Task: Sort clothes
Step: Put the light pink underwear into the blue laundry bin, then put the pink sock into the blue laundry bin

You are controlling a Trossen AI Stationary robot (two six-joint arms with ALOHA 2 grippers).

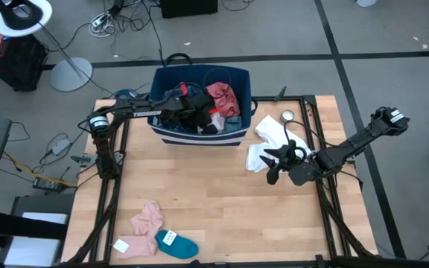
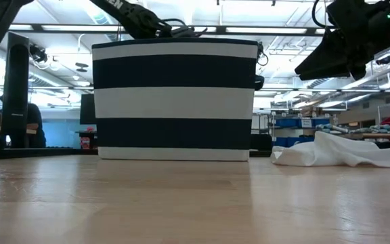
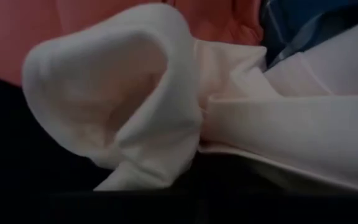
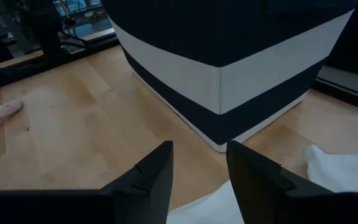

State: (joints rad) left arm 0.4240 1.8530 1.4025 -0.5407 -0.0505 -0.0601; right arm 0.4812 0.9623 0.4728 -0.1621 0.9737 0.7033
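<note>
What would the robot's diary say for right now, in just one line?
left pincer: inside bin, at white cloth | right pincer: open, empty, above white shirt | pink piece, teal sock: on table

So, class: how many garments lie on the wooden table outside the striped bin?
3: a white cloth beside the bin's right corner, a pale pink piece and a teal sock near the front-left edge. Others may be hidden.
</note>
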